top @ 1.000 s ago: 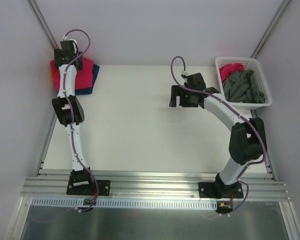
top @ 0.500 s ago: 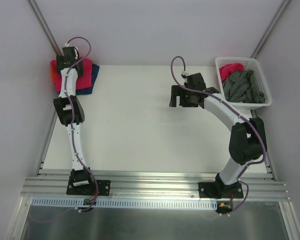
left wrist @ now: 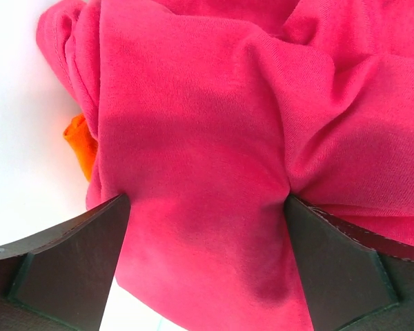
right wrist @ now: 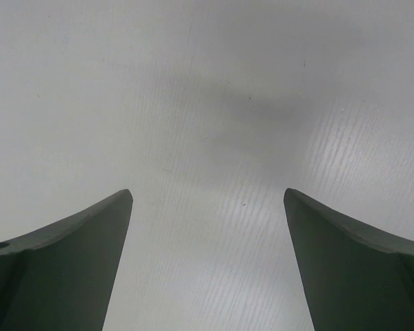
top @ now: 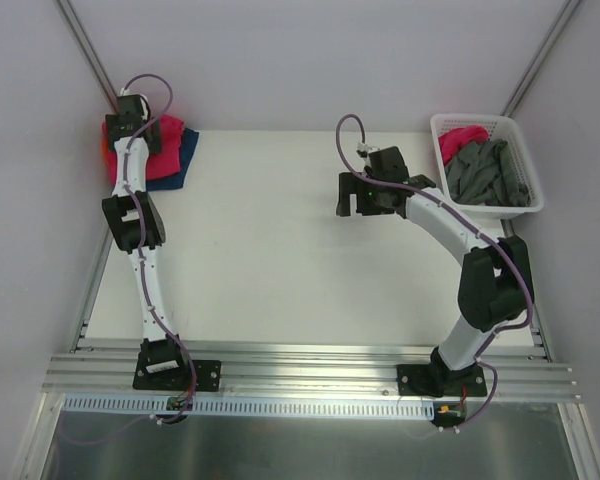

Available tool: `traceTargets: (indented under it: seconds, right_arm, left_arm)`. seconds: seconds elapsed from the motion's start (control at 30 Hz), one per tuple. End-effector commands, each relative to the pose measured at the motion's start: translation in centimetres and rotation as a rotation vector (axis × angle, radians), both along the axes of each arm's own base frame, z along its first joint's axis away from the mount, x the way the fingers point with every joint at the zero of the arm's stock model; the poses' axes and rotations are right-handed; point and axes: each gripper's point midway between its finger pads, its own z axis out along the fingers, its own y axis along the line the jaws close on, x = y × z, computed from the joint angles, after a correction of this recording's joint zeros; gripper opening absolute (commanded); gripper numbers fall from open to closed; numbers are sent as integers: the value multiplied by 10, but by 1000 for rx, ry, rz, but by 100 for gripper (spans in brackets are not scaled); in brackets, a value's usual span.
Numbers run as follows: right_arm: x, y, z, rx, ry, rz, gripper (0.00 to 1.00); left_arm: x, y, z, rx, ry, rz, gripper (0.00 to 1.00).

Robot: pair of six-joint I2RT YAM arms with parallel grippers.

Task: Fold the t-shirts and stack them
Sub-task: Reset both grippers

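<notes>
The left gripper (left wrist: pixel 207 198) stands wide apart over the magenta t-shirt (left wrist: pixel 214 103), which lies on the pile at the far left corner of the table (top: pixel 280 250). The right gripper (right wrist: pixel 207 194), also apart, hovers over the table.

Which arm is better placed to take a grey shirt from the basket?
Right. The right arm, jaws open, hangs near the basket of grey shirts; the left arm is far off, over the pink shirt.

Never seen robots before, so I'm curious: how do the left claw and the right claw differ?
The left claw sits over the pink t-shirt in the far-left corner; the right claw hangs above the white table only. The left arm stretches nearly straight; the right arm is bent. Both claws are open.
</notes>
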Motion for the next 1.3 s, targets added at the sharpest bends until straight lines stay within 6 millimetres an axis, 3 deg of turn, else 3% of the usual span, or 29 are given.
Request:
traceTargets:
  seconds: [0.0,0.07,0.1,0.17,0.2,0.27,0.3,0.37,0.4,0.43,0.47,0.5,0.53,0.57,0.6,0.67,0.7,0.83,0.97,1.27]
  right_arm:
    - [0,-5,31,-12,-87,2,97]
    - [3,-13,42,-38,-128,-20,97]
    - [5,-17,48,-52,-152,-25,97]
    - [12,-33,73,-97,-234,-80,97]
    - [15,-37,83,-104,-265,-92,97]
    - [22,-51,119,-101,-354,-127,97]
    - [24,-58,132,-102,-387,-131,97]
    - [27,-70,164,-83,-456,-135,97]
    - [22,-75,182,-62,-495,-132,97]
    - [18,-76,189,-22,-494,-96,97]
    - [15,-77,206,12,-519,-72,97]
    - [7,-81,219,19,-542,-65,97]
    - [1,-88,222,5,-538,-64,97]
    - [-3,-92,225,-25,-558,-43,97]
    - [-7,-98,230,-44,-573,-59,97]
    - [-16,-118,238,-85,-576,-161,97]
    - [-20,-124,243,-93,-582,-193,97]
    - [-53,-140,262,-95,-647,-233,97]
    - [-76,-147,266,-109,-665,-228,97]
    - [-111,-179,258,-212,-638,-317,97]
  left_arm:
    - [-4,-6,54,-3,-74,17,96]
    - [-3,-21,79,-32,-123,-3,98]
    - [-6,-34,111,-36,-174,-19,99]
    - [-10,-54,150,-49,-237,-42,99]
    - [-19,-73,193,-57,-304,-71,99]
    - [-30,-101,230,-97,-364,-136,99]
    - [-47,-122,274,-101,-436,-178,99]
    - [-64,-154,299,-165,-478,-271,99]
    - [-86,-163,333,-184,-539,-288,99]
    - [-95,-176,343,-204,-556,-307,99]
    - [-103,-185,339,-212,-539,-321,99]
    - [-123,-189,359,-187,-568,-321,99]
    - [-131,-200,361,-184,-565,-338,99]
    - [-137,-202,346,-188,-523,-338,99]
    - [-155,-204,358,-189,-541,-355,99]
    - [-167,-205,345,-195,-503,-355,99]
    - [-182,-203,355,-184,-522,-354,99]
    - [-214,-198,351,-145,-504,-350,99]
    - [-243,-197,343,-124,-484,-356,99]
    - [-285,-196,327,-91,-439,-388,99]
